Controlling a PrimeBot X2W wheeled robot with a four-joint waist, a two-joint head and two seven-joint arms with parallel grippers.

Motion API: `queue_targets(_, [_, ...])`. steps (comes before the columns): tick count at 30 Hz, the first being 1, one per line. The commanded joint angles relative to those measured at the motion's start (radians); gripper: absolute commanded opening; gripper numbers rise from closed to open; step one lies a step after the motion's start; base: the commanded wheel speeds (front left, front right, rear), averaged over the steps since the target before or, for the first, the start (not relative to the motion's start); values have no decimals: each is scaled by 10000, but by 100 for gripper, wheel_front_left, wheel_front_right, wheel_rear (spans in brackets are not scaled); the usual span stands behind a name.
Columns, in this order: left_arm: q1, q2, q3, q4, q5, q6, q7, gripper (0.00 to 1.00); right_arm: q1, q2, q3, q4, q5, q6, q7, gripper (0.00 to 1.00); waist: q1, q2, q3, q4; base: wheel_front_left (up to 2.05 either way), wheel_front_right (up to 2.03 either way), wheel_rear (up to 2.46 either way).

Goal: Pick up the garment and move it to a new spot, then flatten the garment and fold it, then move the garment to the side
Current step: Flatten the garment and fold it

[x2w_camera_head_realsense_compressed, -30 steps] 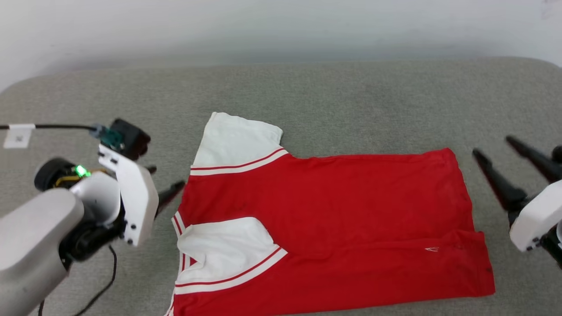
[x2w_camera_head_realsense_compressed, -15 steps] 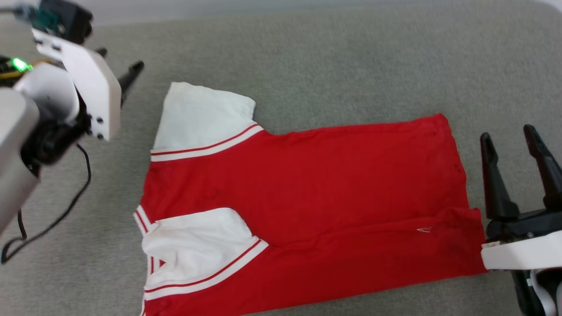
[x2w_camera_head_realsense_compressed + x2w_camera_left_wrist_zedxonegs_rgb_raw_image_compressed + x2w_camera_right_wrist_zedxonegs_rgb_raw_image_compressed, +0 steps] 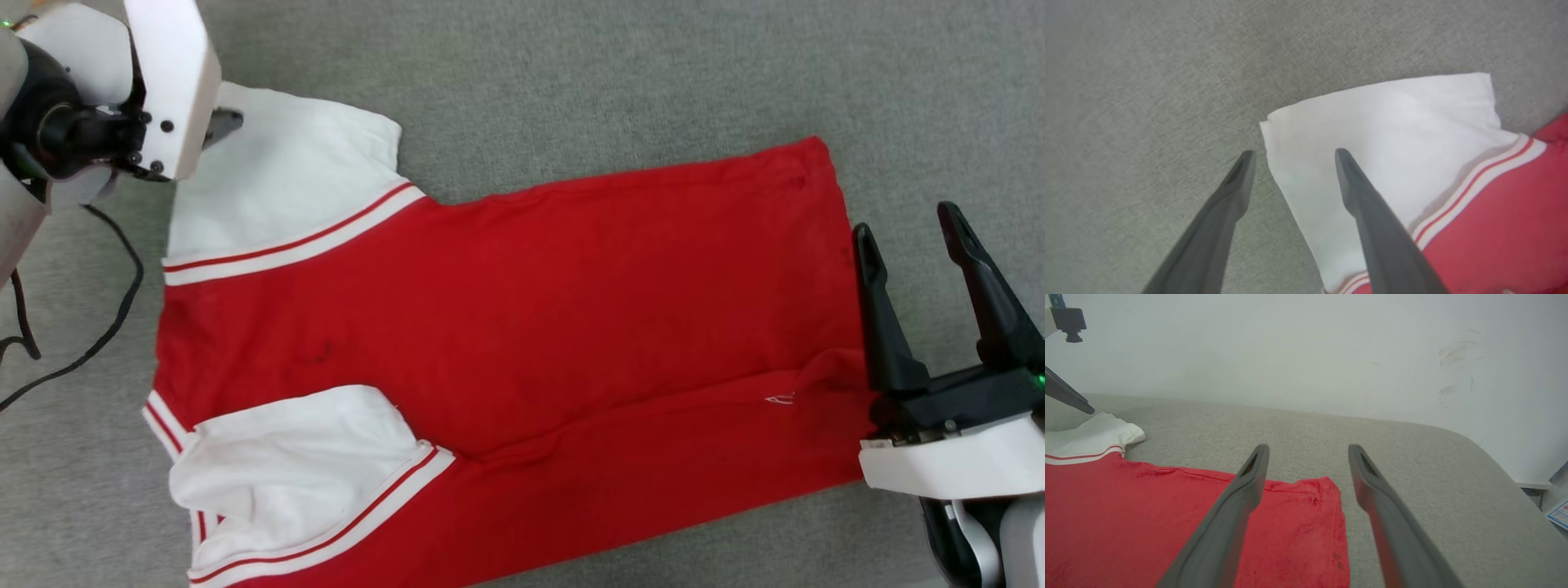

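Note:
The garment lies spread on the grey cushion, red body with white sleeves and striped trim, its near edge folded over. My left gripper is open and straddles the outer edge of the far white sleeve, one finger over the cushion and the other over the cloth. In the head view its white wrist housing covers that sleeve's corner. My right gripper is open at the hem side, its left finger over the hem's edge. In the right wrist view the right gripper hovers above the hem's far corner.
The grey cushion runs on beyond the garment on the far and right sides. A black cable trails across it at the left. A pale wall rises behind, and the cushion's rounded end drops off at the right.
The head camera has tilted down and closer. My left gripper has gone from beside the collar to over the far sleeve's edge. My right gripper has come down a little at the hem.

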Motion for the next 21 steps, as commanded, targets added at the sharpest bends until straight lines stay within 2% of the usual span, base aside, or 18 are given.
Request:
queue_targets(1, [-132,-1,-53,54,1,-27,167,100,-178,-49,49,44,31,-8,-44,100,-1,0,314,-198,0,0,0])
queue_targets(6, [-276,-20,-493,313,300,-32,851,100,-530,-133,337,443,117,-8,-120,100,-1,0,715,-366,0,0,0])
queue_targets(12, [247,17,-916,643,363,-212,1074,100,-775,-210,454,843,213,-9,-263,100,-1,0,817,-426,0,0,0])
queue_targets(13, [309,21,-931,662,339,-227,1061,24,-809,-235,440,900,231,-8,-255,100,-1,0,795,-412,0,0,0])
queue_targets(14, [356,18,-945,659,327,-265,1036,0,-844,-258,408,941,221,-8,-239,100,-1,0,757,-385,0,0,0])
queue_targets(18, [276,-32,-812,495,293,-418,705,0,-1146,-468,265,938,217,-8,-179,100,-1,0,475,-220,0,0,0])
queue_targets(21, [206,-133,-639,271,197,-536,321,0,-1556,-972,249,882,116,-9,130,100,-1,0,152,-53,0,0,0])
